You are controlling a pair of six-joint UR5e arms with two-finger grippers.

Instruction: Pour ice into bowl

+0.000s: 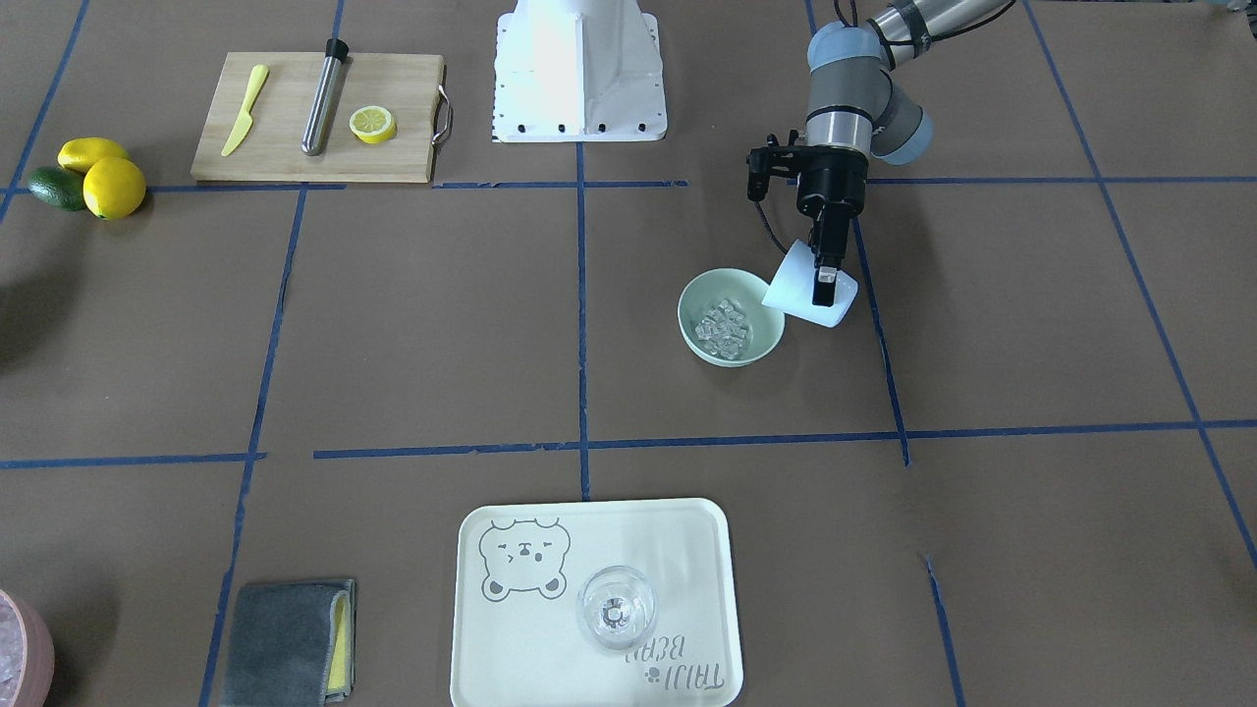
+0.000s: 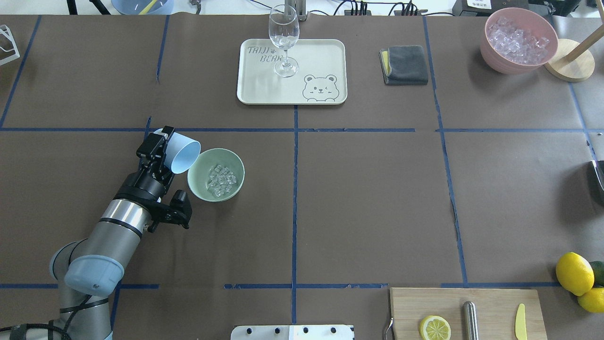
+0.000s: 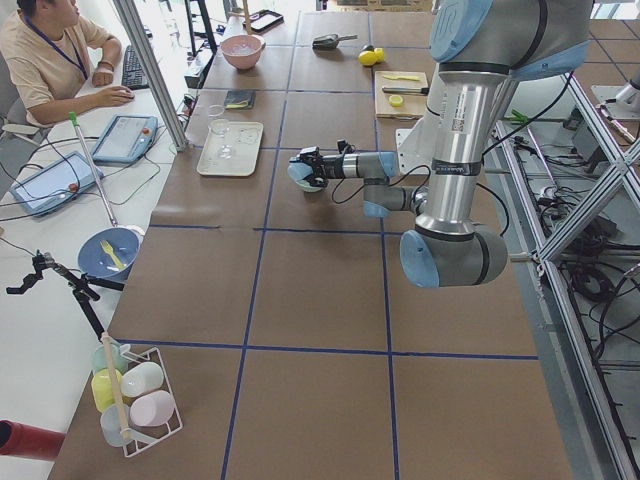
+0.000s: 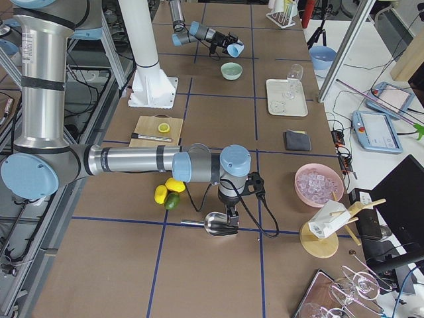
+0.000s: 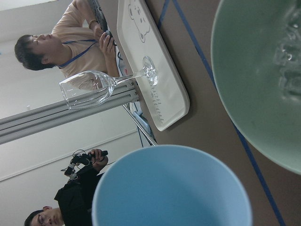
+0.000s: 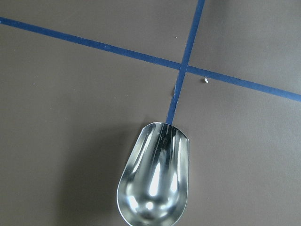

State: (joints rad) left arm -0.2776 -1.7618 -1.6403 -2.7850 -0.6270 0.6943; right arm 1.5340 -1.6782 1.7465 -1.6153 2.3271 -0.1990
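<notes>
The pale mint-green bowl [image 2: 197, 185] stands on the table left of centre, with a small heap of clear ice cubes [image 2: 222, 180] inside it. The bowl [image 1: 690, 302] and ice [image 1: 724, 326] also show in the front view. My left gripper [image 2: 158, 142] is shut on a light blue cup [image 2: 183, 151], tipped on its side with its mouth over the bowl's rim. The left wrist view shows the cup's rim [image 5: 171, 188], the bowl [image 5: 254, 94] and ice [image 5: 287, 61]. My right gripper [image 4: 231, 213] hovers over a metal scoop [image 6: 155, 183]; I cannot tell whether it is open or shut.
A pale tray [image 2: 325, 56] with a wine glass [image 2: 284, 40] sits at the far middle, next to a grey cloth [image 2: 405, 63] and a pink container of ice [image 2: 518, 40]. A cutting board [image 2: 490, 302] with a lemon half lies near right, with lemons [image 2: 574, 273] beside it.
</notes>
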